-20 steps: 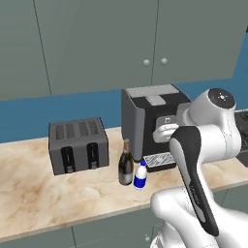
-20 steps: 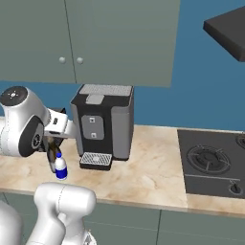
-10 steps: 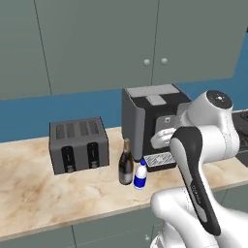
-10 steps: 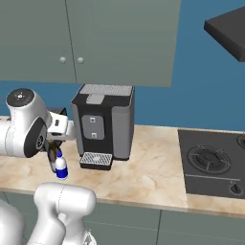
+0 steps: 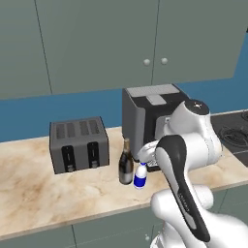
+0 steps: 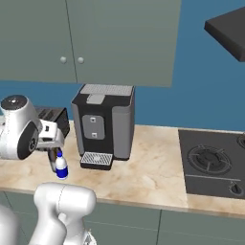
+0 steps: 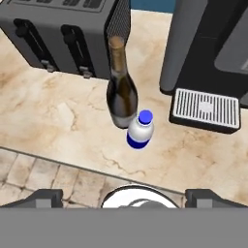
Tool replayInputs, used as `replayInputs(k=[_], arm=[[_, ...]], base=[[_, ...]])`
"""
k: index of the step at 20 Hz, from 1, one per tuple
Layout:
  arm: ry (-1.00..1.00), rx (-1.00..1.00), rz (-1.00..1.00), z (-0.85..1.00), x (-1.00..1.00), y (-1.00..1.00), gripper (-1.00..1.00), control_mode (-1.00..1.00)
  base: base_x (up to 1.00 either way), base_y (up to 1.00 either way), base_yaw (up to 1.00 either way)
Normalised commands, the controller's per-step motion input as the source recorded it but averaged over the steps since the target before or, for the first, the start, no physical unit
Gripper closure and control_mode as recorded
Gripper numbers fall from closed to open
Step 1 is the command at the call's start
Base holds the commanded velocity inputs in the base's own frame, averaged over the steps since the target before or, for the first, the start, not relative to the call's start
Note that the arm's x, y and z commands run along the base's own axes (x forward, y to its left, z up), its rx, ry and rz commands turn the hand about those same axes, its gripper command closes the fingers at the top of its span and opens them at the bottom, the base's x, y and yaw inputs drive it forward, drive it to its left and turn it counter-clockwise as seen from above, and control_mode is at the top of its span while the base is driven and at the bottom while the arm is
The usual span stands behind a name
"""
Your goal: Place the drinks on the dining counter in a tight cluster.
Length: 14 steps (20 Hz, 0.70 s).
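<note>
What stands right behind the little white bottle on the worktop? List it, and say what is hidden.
In the hand view, a dark glass bottle stands upright directly behind the white bottle, which covers part of its base. Farther back sits the toaster. Whether the two bottles touch cannot be told.

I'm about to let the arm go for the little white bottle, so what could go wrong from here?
1. The small white bottle stands right against the dark wine bottle; the open gripper, closing around it, could nudge the taller bottle and topple it.
2. The coffee machine and the toaster flank the pair closely, so a wide swing may clip either one.
3. Both bottles stand near the counter front edge and might roll off.
</note>
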Motion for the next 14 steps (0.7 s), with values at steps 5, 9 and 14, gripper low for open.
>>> replayInputs(k=[5, 9, 14], arm=[[0.04, -0.04, 0.0, -0.26, 0.02, 0.26, -1.0, -1.0], [0.02, -0.01, 0.0, -0.1, 0.13, -0.07, -1.0, -1.0], [0.11, 0.0, 0.0, 0.0, 0.2, -0.39, -1.0, -1.0]], base=[[0.0, 0.0, 0.0], [0.0, 0.0, 0.0], [0.0, 0.0, 0.0]])
